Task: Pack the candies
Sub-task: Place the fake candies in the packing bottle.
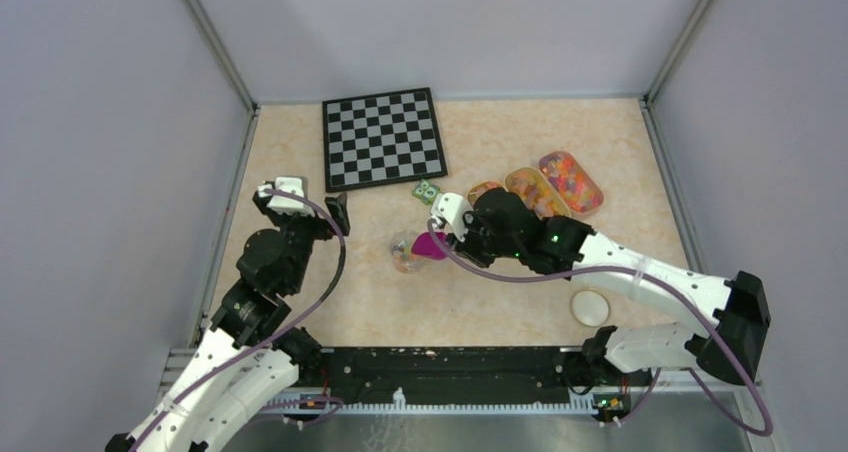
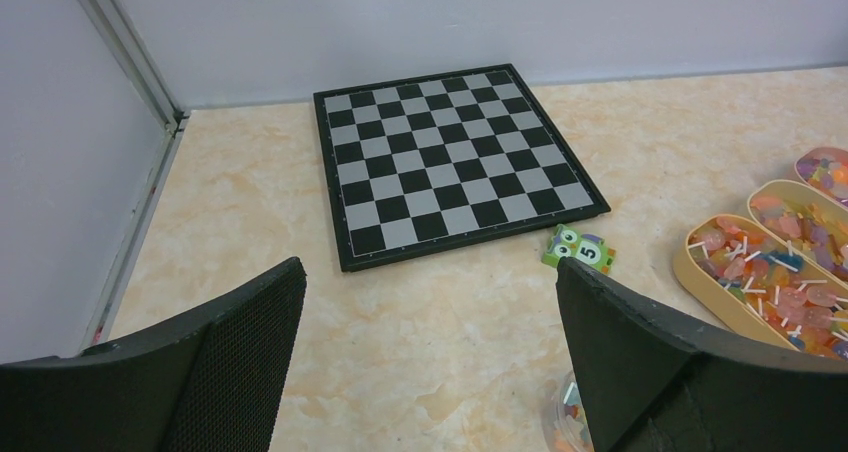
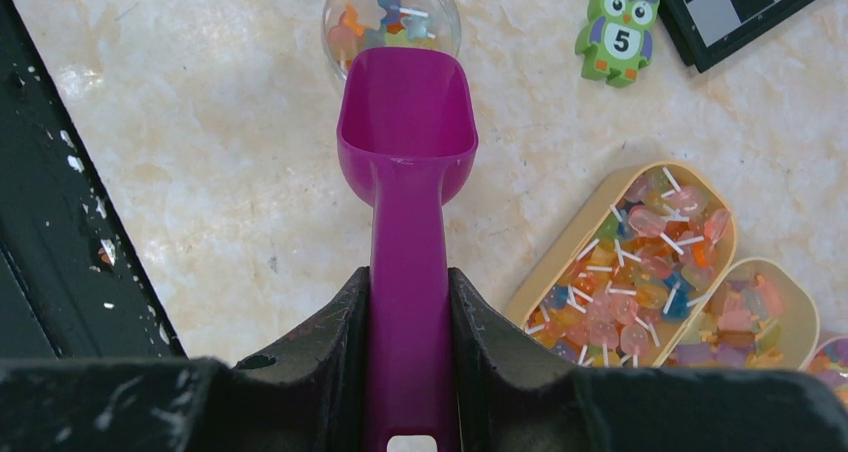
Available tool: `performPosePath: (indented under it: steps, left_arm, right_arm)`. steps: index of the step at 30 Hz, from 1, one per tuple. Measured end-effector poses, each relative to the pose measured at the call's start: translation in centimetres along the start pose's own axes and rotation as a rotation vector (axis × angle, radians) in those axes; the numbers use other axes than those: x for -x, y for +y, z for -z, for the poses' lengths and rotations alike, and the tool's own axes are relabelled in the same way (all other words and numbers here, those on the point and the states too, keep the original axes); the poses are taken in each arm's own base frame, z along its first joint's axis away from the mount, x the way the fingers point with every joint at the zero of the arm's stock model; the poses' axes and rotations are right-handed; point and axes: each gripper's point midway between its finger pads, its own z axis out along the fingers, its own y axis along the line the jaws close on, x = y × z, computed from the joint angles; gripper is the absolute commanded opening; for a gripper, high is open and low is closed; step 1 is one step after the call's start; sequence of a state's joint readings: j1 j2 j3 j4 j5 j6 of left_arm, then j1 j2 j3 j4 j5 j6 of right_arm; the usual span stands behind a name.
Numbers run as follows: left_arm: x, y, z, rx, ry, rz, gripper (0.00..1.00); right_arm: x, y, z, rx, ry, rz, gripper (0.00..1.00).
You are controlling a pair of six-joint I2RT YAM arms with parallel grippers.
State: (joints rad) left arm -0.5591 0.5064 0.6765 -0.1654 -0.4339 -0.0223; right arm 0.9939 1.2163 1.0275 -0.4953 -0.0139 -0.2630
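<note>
My right gripper (image 3: 410, 284) is shut on the handle of a magenta scoop (image 3: 408, 122). The scoop's bowl looks empty, and its tip is at the rim of a small clear cup (image 3: 392, 17) holding a few candies. In the top view the scoop (image 1: 430, 244) is beside the cup (image 1: 404, 253). Three tan trays of multicoloured candies (image 1: 571, 180) lie just right of the right gripper (image 1: 447, 234); all three show in the right wrist view (image 3: 635, 257), one only in part. My left gripper (image 2: 430, 372) is open and empty above bare table, left of the cup (image 2: 568, 419).
A black-and-grey chessboard (image 1: 383, 137) lies at the back. A small green owl block (image 1: 427, 192) marked 5 sits between the chessboard and the cup. A white round lid (image 1: 590, 307) lies near the front right. Walls enclose the table on three sides.
</note>
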Motion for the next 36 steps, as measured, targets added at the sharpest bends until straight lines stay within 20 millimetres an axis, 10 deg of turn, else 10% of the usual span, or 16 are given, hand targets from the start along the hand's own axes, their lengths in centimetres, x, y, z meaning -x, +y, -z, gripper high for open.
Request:
performPosePath:
  steps: [20, 33, 36]
  left_arm:
    - [-0.3, 0.1, -0.1, 0.014, 0.008, 0.017, 0.99]
    - [-3.0, -9.6, 0.0, -0.51, 0.144, -0.023, 0.82]
    - [-2.7, -11.9, 1.3, -0.686, 0.114, -0.086, 0.64]
  right_arm:
    - [-0.2, -0.4, 0.3, -0.02, 0.072, -0.03, 0.0]
    - [5.0, -1.7, 4.2, -0.116, -0.295, -0.115, 0.0]
    - [5.7, -1.8, 5.4, -0.122, -0.364, -0.151, 0.0]
